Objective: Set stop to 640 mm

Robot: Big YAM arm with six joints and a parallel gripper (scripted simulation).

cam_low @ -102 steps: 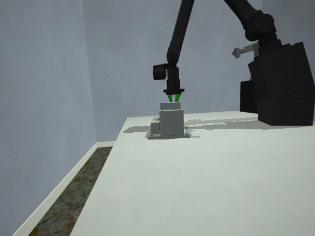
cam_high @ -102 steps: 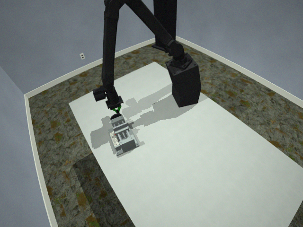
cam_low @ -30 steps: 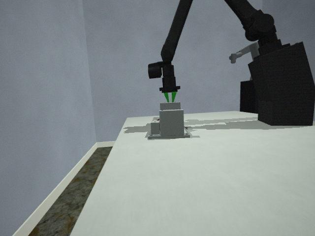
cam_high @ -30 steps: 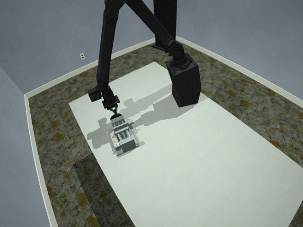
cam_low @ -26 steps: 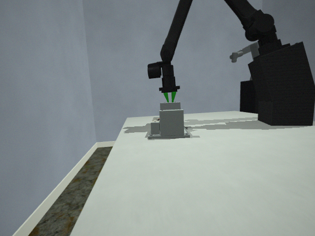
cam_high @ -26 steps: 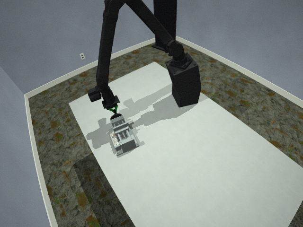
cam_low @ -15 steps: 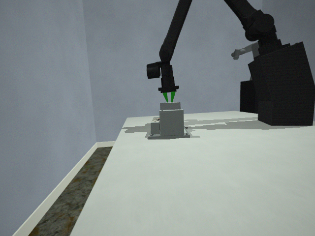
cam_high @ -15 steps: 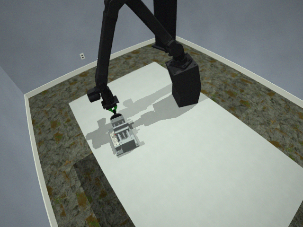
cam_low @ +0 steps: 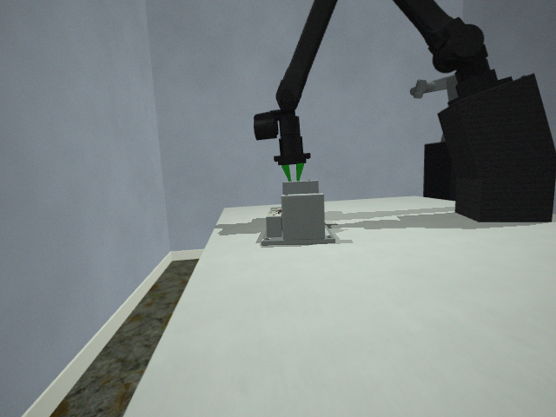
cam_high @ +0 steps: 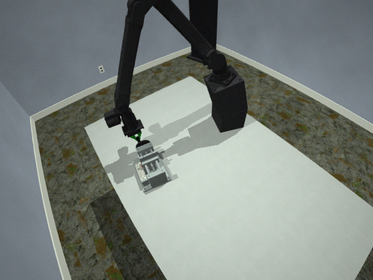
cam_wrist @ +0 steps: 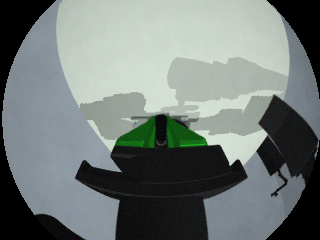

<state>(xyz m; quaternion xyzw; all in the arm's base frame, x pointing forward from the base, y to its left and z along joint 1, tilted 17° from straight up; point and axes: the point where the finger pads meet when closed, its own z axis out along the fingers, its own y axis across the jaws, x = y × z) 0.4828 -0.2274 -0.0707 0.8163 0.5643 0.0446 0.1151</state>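
Note:
A small grey stop fixture (cam_high: 151, 169) with rails, a scale strip and a red pointer (cam_high: 140, 165) sits on the white table top at the left. It also shows in the exterior view (cam_low: 301, 215) as a grey block on a base plate. A dark round handwheel (cam_high: 144, 143) sits at its far end. My gripper (cam_high: 137, 139), with green fingers, points down onto the handwheel and is not yet shut on its knob. In the exterior view the fingertips (cam_low: 292, 178) reach the top of the fixture. In the wrist view the green fingers hide the handwheel.
The arm's black base block (cam_high: 228, 102) stands at the back of the table. The table's left edge (cam_low: 179, 291) drops to a mottled floor close beside the fixture. Grey walls surround the room.

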